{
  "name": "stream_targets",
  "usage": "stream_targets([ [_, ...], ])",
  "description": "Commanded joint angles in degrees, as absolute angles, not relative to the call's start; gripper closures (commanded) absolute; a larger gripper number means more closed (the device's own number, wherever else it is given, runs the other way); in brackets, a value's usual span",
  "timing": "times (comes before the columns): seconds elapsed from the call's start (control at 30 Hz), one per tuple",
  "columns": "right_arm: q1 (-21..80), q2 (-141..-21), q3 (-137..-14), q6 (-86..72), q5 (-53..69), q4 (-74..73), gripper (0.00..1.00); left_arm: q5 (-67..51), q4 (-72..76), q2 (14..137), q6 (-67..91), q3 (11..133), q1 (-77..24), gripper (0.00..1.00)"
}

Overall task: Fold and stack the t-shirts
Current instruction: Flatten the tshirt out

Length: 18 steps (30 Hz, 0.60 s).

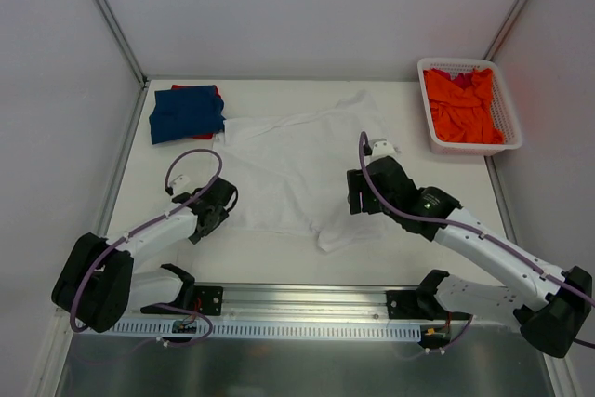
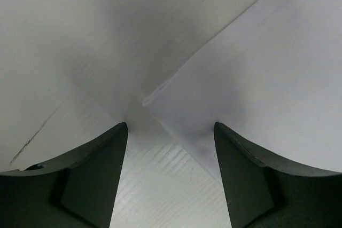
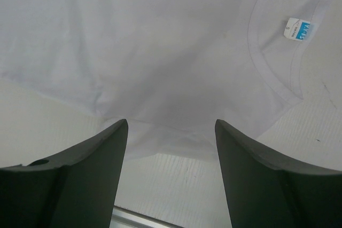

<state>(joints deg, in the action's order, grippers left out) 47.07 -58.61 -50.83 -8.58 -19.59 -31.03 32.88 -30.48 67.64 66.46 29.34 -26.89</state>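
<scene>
Two claws, both spread wide, both empty. The left gripper (image 1: 217, 204) sits low at the near-left edge of the white t-shirt (image 1: 297, 160). Its wrist view shows the dark, smooth fingers (image 2: 93, 180) well apart, with a pointed corner of the white cloth (image 2: 256, 78) reaching in between them. Nothing is pinched; whether a fingertip brushes the cloth I cannot tell.

The right gripper (image 1: 358, 194) hovers over the shirt's near-right part, jaws just as wide and gripping nothing. From its wrist camera the matte black fingers (image 3: 267, 174) frame a rumpled fold of the shirt (image 3: 160, 52), with the ribbed neckline (image 3: 256, 46) and a small blue-and-white size label (image 3: 297, 29) off to the right.

The shirt itself is soft, thin and lightly creased. It lies spread flat on the pale, finely ribbed table (image 1: 279, 248).

Beyond the white shirt's far-left corner, the dark blue t-shirt (image 1: 186, 113) lies folded into a rough square on the red t-shirt (image 1: 208, 90), which peeks out at its edges. Off the white shirt's far-right side, the orange t-shirt (image 1: 460, 104) is crumpled in a white plastic lattice basket (image 1: 509, 132).
</scene>
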Motion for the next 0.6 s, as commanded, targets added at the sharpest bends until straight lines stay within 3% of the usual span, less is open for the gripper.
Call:
stream_targets([
  [0.0,47.9,-56.17,-50.8,-9.93,-18.9,-32.69,0.3,34.01,-30.5,69.25,66.36,31.55,-26.28,0.34],
  [0.13,48.08,-54.32,-50.01,-10.2,-18.55,-32.78,0.3,35.51,-30.59,71.45,64.43,33.57,-25.75,0.37],
  [0.27,48.34,-51.69,-49.31,-10.63,-17.49,-33.22,0.3,35.42,-30.67,74.96,64.07,35.15,-25.14,0.5],
  [0.33,48.43,-50.81,-48.78,-11.07,-17.4,-33.75,0.3,35.68,-30.59,75.85,64.42,35.51,-25.05,0.68],
  [0.37,48.6,-50.02,-48.61,-11.16,-17.23,-34.27,0.31,35.77,-30.59,76.46,64.51,35.51,-25.05,0.82],
  [0.5,48.87,-48.78,-47.55,-11.95,-17.05,-35.77,0.31,35.6,-30.5,76.99,64.78,35.51,-25.05,0.99],
  [0.57,49.13,-48.6,-47.29,-12.48,-16.44,-36.64,0.31,35.6,-30.59,76.64,64.69,35.42,-25.05,1.0],
])
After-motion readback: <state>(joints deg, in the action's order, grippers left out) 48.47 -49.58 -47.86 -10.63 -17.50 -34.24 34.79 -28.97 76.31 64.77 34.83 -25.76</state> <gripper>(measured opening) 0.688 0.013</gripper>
